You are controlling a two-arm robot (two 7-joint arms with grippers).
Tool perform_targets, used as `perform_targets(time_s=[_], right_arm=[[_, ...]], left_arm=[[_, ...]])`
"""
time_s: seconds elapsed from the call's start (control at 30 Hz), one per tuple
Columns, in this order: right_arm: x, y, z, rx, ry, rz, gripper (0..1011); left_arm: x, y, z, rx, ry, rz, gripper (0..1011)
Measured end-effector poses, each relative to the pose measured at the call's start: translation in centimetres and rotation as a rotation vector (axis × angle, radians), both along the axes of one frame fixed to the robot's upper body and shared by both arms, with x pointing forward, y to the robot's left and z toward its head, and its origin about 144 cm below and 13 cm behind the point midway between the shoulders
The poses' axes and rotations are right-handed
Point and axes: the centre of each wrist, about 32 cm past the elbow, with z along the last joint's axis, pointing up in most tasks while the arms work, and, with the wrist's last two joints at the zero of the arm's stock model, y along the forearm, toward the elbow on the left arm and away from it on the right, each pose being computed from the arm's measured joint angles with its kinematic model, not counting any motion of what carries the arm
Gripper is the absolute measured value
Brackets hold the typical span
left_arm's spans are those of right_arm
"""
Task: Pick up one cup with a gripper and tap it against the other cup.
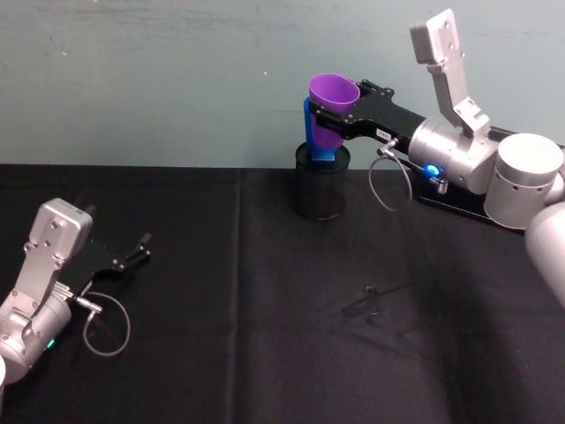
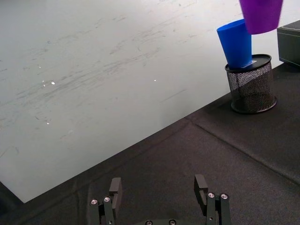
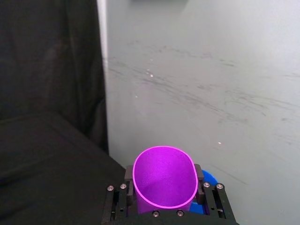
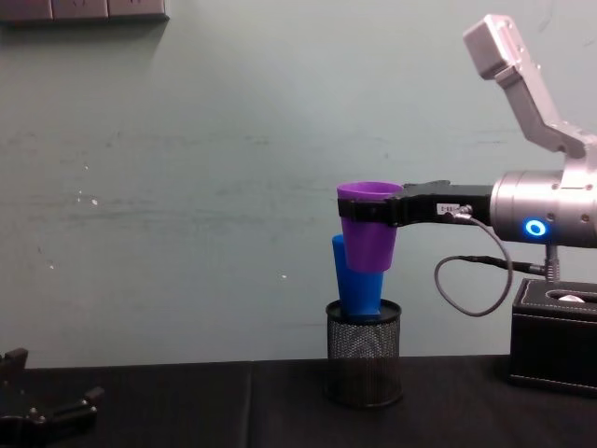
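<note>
- Looking down from the head, the right end effector (image 1: 342,118) is clamped around the purple tapered plastic tumbler (image 1: 333,94), holding it in the air, mouth up. The tumbler hangs just in front of the bright blue tapered plastic tumbler (image 1: 309,124), which stands on an upturned black mesh pen holder (image 1: 320,190) at the far edge of the black-covered bench (image 1: 265,309). The left end effector (image 1: 138,250) rests low over the bench, well apart from both.
- Left wrist view: the left end effector (image 2: 158,187) has its fingers spread with nothing between them. Far off, the blue tumbler (image 2: 236,42) stands on the mesh holder (image 2: 253,89), with the purple one (image 2: 261,14) above it.
- Right wrist view: black fingers (image 3: 200,174) press both sides of the purple tumbler (image 3: 164,176); a sliver of blue (image 3: 209,180) shows beside it.
- Chest view: the purple tumbler (image 4: 368,243) overlaps the upper part of the blue one (image 4: 353,289); I cannot tell whether they touch. A black box (image 4: 555,345) sits to the right.
</note>
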Motion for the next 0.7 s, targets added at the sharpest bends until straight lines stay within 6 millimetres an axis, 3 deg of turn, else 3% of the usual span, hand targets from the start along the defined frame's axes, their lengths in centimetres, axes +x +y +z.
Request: perform_targets(time_s=[0.7], right_arm=[[-5.5, -2.7, 0.4, 0.002, 0.012, 0.144, 718]], left_arm=[[0.0, 0.0, 0.0, 0.0, 0.0, 0.0, 1011]])
